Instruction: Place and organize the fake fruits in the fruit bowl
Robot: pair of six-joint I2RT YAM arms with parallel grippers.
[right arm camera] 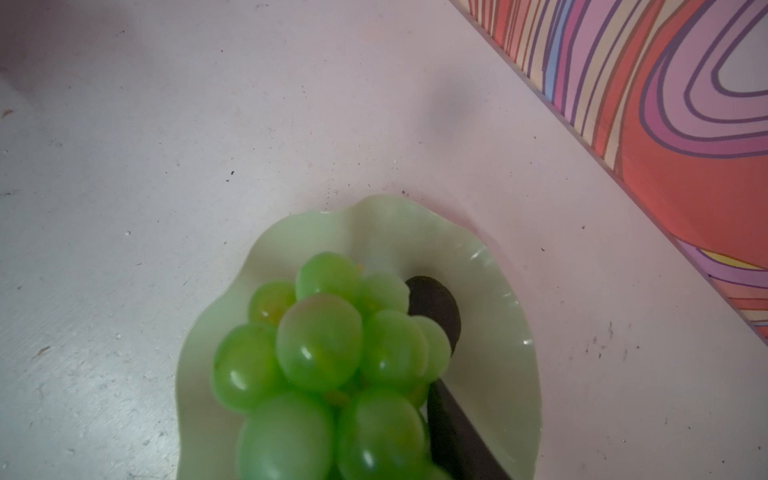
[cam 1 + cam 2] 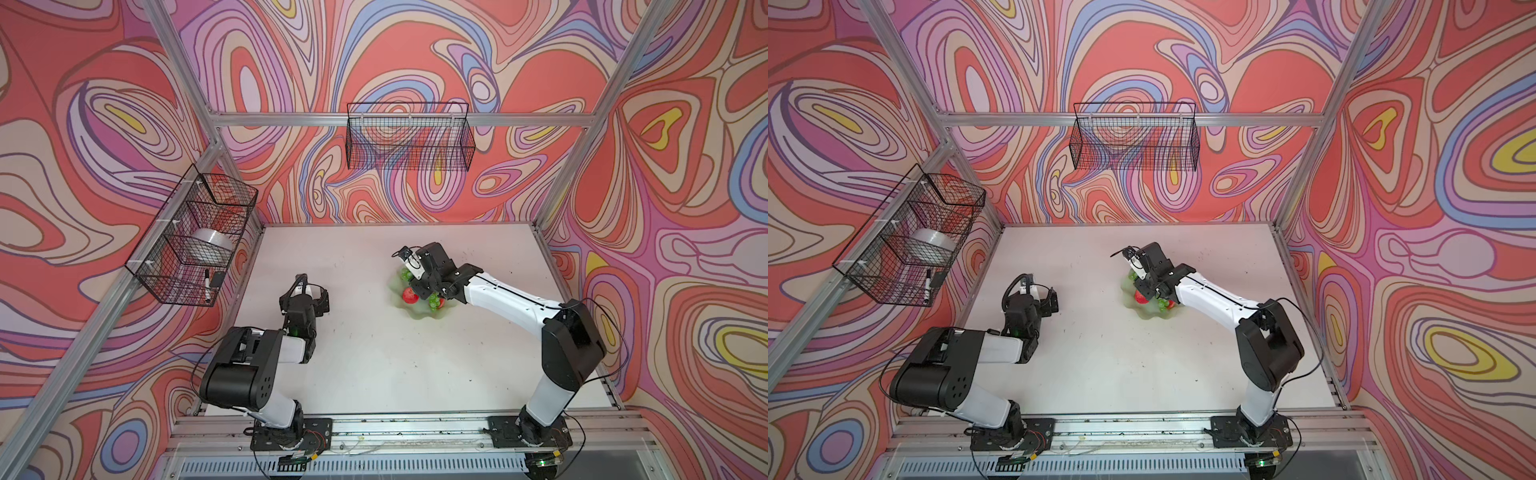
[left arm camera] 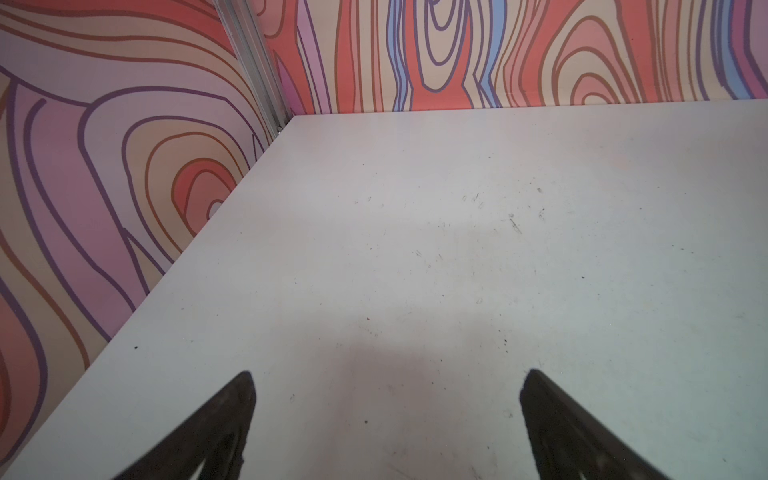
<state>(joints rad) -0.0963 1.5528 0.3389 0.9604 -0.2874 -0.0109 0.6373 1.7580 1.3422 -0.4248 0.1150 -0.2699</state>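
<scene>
Green grapes (image 1: 320, 345) rest in bowl (image 1: 494, 365), seemingly pinched by right tool (image 2: 419, 291)

— What can't you make out?
— In both top views the right arm (image 2: 490, 291) covers most of the bowl (image 2: 417, 313). One apple (image 2: 409, 296) shows; a second apple (image 2: 441, 301) is only a red sliver.
— And up close?
— The grapes (image 1: 320, 340) are blurred and run off the picture's edge. A dark shape (image 1: 436, 307) sits behind them: avocado or finger, I cannot tell. The left fingers (image 3: 224, 424) are cut off too.
</scene>
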